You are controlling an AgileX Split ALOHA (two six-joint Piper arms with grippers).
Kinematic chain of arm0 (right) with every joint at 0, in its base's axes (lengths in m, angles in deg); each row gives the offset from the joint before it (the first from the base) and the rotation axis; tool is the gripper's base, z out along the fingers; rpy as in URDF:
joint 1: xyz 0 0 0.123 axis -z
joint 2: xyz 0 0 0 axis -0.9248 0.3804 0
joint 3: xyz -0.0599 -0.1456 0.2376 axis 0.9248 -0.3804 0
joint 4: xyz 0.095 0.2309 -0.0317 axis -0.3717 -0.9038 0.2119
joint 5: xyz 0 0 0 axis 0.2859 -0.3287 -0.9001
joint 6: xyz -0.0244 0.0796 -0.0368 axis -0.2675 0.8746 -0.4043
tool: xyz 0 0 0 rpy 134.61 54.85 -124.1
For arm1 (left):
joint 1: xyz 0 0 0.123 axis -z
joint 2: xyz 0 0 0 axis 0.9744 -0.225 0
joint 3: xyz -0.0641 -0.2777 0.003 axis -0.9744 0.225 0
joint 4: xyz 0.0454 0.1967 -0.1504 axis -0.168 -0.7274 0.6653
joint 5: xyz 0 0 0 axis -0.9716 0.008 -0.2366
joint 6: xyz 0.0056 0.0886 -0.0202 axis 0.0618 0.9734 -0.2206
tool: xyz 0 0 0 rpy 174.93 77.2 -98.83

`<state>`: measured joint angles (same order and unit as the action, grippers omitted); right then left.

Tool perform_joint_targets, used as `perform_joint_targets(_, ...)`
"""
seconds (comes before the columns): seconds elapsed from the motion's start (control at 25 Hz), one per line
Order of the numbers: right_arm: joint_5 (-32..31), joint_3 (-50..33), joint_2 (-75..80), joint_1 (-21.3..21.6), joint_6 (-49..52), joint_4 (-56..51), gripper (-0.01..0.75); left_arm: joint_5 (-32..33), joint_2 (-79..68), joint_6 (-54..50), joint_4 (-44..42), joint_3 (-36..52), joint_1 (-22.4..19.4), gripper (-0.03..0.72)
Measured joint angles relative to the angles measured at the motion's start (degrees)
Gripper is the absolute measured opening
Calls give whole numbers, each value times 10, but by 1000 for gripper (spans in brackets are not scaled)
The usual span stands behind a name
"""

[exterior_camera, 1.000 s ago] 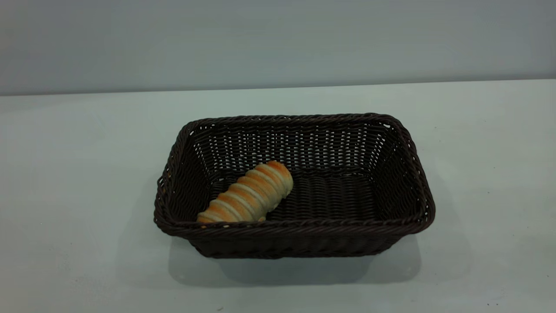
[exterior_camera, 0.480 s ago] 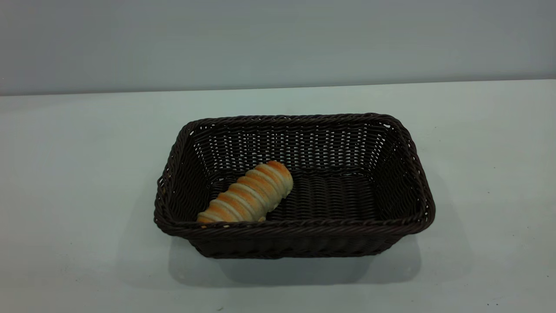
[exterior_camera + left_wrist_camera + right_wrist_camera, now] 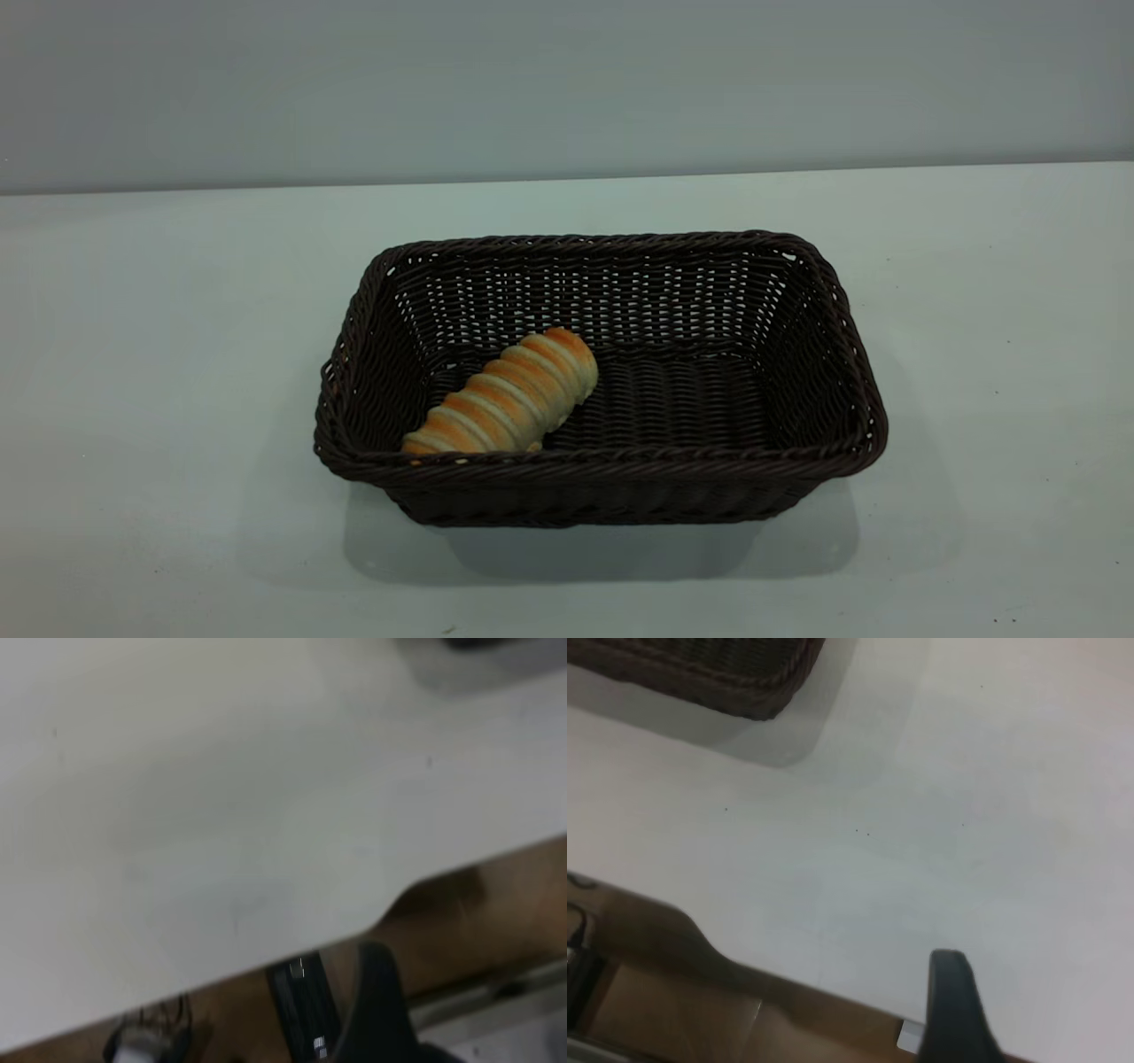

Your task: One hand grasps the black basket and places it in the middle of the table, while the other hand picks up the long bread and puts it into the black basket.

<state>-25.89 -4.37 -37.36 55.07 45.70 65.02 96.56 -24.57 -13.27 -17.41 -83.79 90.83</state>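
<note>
- A plain grey wall stands behind a wide pale table (image 3: 177,354), seen from the front by the outside camera.
- The black basket (image 3: 833,354) sits about midway between the table's left and right edges, nearer the front edge than the back.
- The long bread (image 3: 505,394) lies slantwise inside the basket, in its front left corner, one end against the front wall.
- Neither arm shows in the outside view; both are drawn back off the table.
- The left gripper (image 3: 376,1010) appears only as one dark finger past the table's edge in its own wrist view. Whether it is open cannot be told; nothing is seen in its hold.
- The right gripper (image 3: 952,1010) likewise shows a single dark finger near the table's edge, its opening not discernible and nothing seen in it.
- Judged from this, both placements look finished. The step in hand is parking, best done by keeping both arms clear of the basket.
- Only the outside view shows the bread. The right wrist view catches one basket corner (image 3: 735,678) and its shadow; the left wrist view shows bare table and the brown floor (image 3: 496,921) beyond the edge.
</note>
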Motion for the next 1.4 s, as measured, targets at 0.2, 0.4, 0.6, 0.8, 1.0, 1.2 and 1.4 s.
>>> perform_joint_targets(0.2,0,0,0,0,0,0,512,-22,0,-1,-1,17,0,582)
perform_joint_targets(0.4,0,0,0,0,0,0,512,-23,0,-1,-4,21,0,582)
perform_joint_targets(0.6,0,0,0,0,0,0,512,-24,0,-1,-4,21,0,582)
perform_joint_targets(0.8,0,0,0,0,0,0,512,-24,0,-1,-4,21,0,582)
perform_joint_targets(1.0,0,0,-7,11,0,0,512,-25,11,-1,-4,21,-7,582)
perform_joint_targets(1.2,0,0,-47,88,0,-1,511,-26,83,-1,-3,21,-74,582)
perform_joint_targets(1.4,0,0,-96,117,0,-1,511,-21,150,-1,-3,21,-96,582)
